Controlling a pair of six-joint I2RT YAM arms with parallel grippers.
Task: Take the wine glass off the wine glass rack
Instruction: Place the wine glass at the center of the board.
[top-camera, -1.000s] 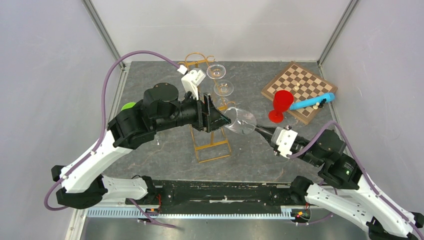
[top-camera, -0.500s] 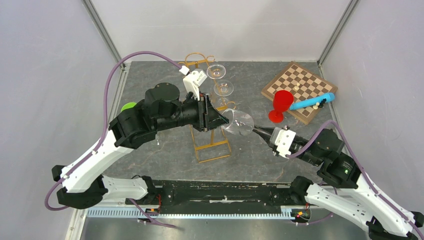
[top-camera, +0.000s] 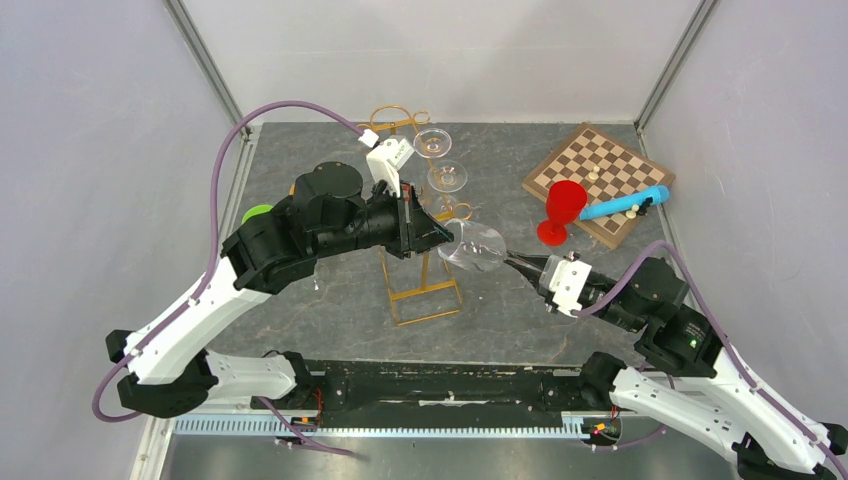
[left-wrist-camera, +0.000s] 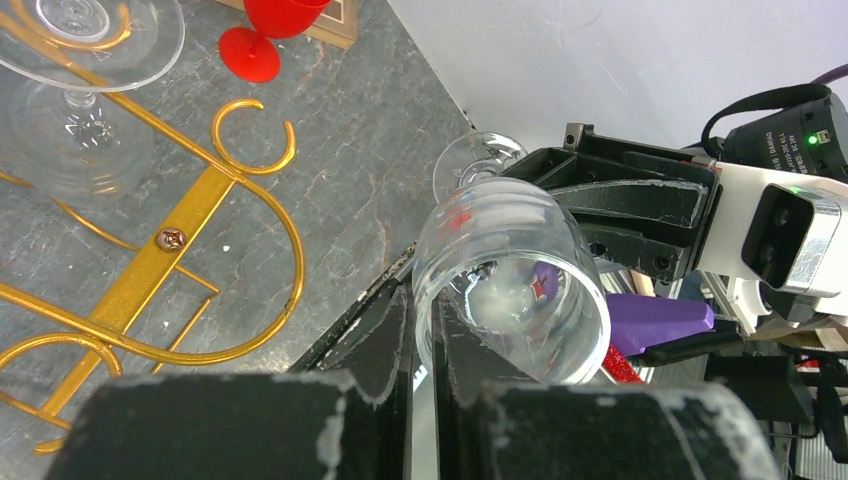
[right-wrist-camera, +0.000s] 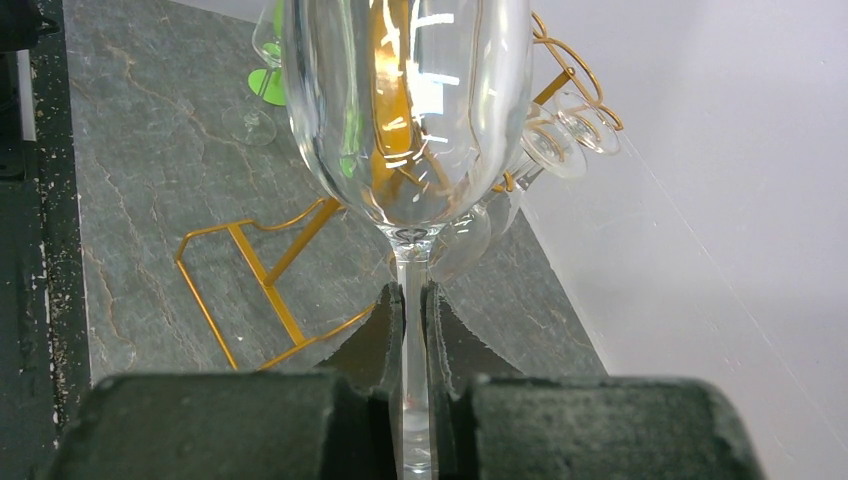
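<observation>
The clear wine glass (top-camera: 478, 245) lies tilted in the air just right of the gold wine glass rack (top-camera: 428, 317), clear of its hooks. My right gripper (top-camera: 520, 264) is shut on the glass's stem (right-wrist-camera: 413, 300), the bowl (right-wrist-camera: 410, 100) filling the right wrist view. My left gripper (top-camera: 447, 238) pinches the bowl's rim: in the left wrist view one finger sits outside the glass wall (left-wrist-camera: 510, 260) and the other inside it, with the jaws (left-wrist-camera: 425, 300) nearly together. The rack's curled loops (left-wrist-camera: 150, 255) show beside it.
Two more clear glasses (top-camera: 432, 143) (top-camera: 447, 177) hang foot-up on the rack's rails. A red goblet (top-camera: 563, 205), a chessboard (top-camera: 600, 175) and a blue tool (top-camera: 625, 205) are at the back right. A green object (top-camera: 257, 212) lies behind my left arm.
My left jaws have closed from wide open onto the bowl's rim. The glass and right gripper have shifted slightly left, towards the left gripper.
</observation>
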